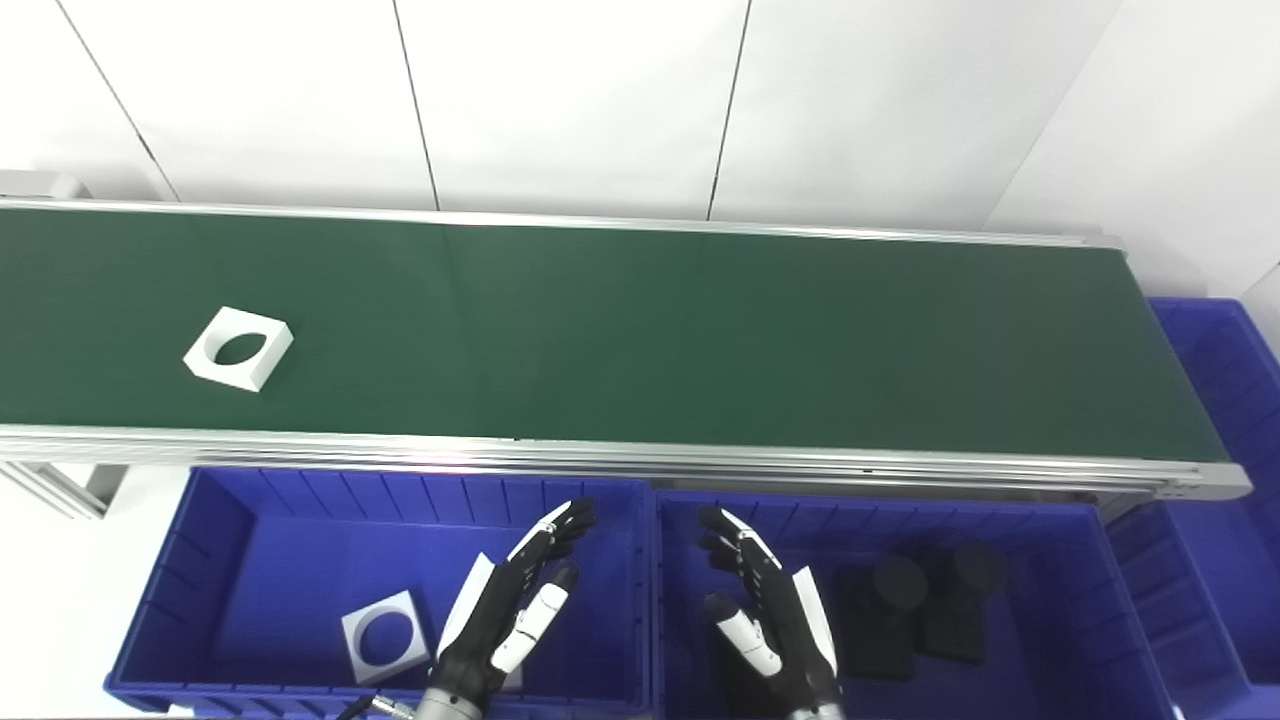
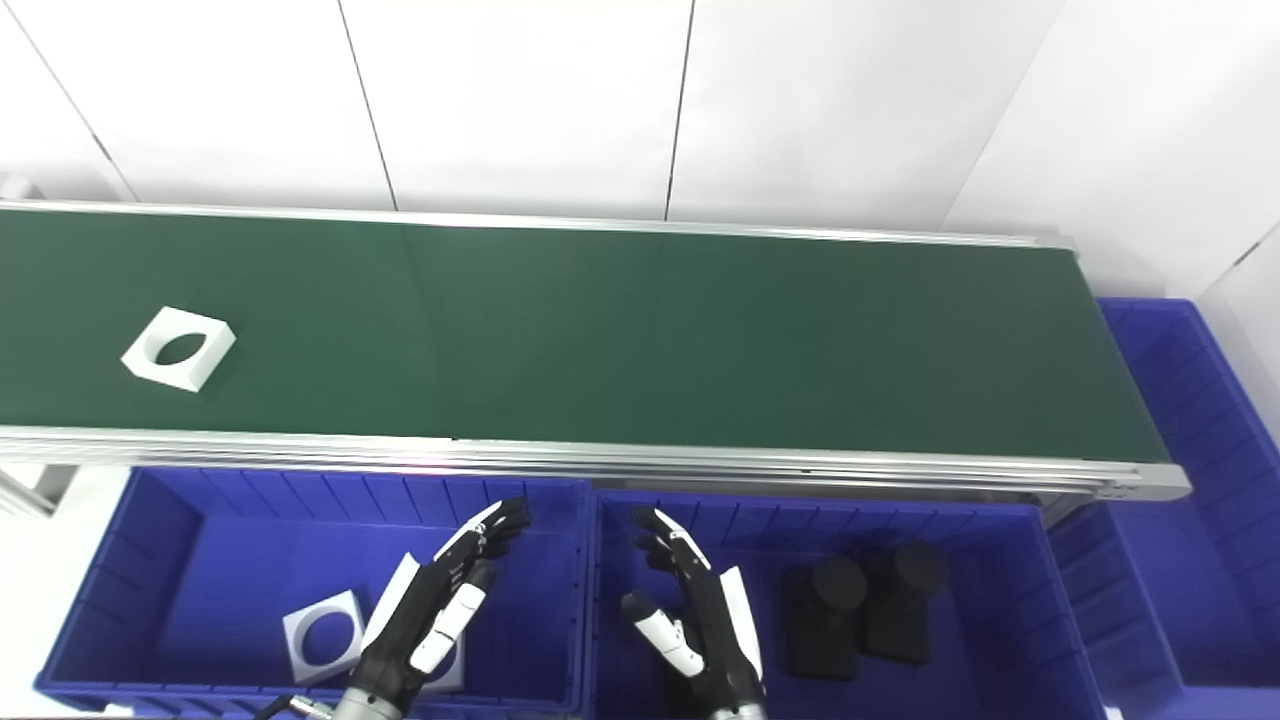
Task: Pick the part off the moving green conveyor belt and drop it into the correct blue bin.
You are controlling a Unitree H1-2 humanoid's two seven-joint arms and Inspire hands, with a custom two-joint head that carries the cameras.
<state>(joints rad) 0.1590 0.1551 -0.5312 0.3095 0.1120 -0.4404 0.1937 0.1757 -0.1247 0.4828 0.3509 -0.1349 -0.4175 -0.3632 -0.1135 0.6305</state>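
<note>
In the left eye view, a white square part with a round hole (image 1: pixel 238 348) lies on the green conveyor belt (image 1: pixel 640 340) toward its far-left end, well apart from both hands. Below the belt's near rail sit two blue bins side by side: the left blue bin (image 1: pixel 215 540) holds another white square part with a hole (image 1: pixel 385 636) on its floor, and the right blue bin (image 1: pixel 1090 560) holds a cluster of black parts (image 1: pixel 915 605). The left hand (image 1: pixel 510 610) hovers over the left bin's right side, fingers spread and extended, holding nothing; the right hand (image 1: pixel 765 610) hovers over the right bin's left side, likewise open and empty. A third blue bin (image 1: pixel 1225 380) stands at the belt's right end. In the right eye view, the same white part (image 2: pixel 178 348) rests on the belt near the left edge of the picture, flat, its hole facing up. The left hand (image 2: pixel 440 595) and the right hand (image 2: pixel 695 605) stand near each other on either side of the wall between the two bins, palms turned toward one another, fingers apart, gripping nothing. The black parts (image 2: pixel 865 605) sit just right of the right hand, not touching it.
</note>
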